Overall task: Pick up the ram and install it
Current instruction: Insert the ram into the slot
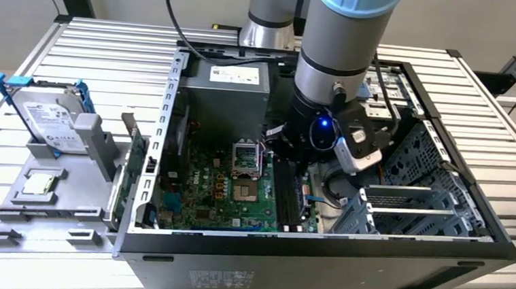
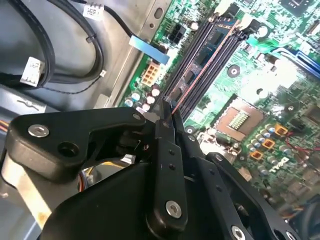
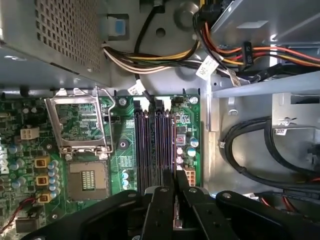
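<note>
The ram (image 2: 216, 42) is a long, thin, dark blue-green stick (small dark chips on its face). It stands on edge along the motherboard's memory slots, its middle pinched between the gripper (image 2: 168, 109) fingertips, the rest reaching out on both sides of them.

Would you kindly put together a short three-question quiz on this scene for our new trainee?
1. True or false: the gripper is shut on the ram, in line with the memory slots.
2. Which of these rests on the grey tray outside the case? A) the hard drive B) a screwdriver C) a fan
3. Fill in: the processor socket is ____ (filled or empty).

Key: 1 true; 2 A; 3 empty.
</note>
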Available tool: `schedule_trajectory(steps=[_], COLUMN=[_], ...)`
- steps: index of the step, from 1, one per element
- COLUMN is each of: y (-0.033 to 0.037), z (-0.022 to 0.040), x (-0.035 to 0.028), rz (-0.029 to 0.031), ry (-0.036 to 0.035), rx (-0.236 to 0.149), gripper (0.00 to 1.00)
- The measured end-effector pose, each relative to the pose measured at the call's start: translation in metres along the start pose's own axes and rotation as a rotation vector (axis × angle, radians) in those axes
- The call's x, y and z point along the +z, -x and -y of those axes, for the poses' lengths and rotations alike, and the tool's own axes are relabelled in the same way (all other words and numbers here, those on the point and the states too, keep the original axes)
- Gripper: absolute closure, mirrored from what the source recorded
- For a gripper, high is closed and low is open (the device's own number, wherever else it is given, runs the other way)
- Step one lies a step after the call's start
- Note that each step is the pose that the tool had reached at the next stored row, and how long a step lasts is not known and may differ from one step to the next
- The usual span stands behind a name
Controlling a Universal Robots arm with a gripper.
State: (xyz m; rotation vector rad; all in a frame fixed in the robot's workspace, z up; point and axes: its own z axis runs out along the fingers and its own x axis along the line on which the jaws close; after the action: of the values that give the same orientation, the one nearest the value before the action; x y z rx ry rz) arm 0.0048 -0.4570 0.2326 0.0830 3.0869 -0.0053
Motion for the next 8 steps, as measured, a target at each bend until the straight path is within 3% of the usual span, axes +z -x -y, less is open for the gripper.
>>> schedule_trajectory(steps=[8], y=[-0.0005], z=[-0.0009], x=[0.0105], rz=[0.0003], ry=[-0.0037], rx=[-0.024], gripper=[1.00])
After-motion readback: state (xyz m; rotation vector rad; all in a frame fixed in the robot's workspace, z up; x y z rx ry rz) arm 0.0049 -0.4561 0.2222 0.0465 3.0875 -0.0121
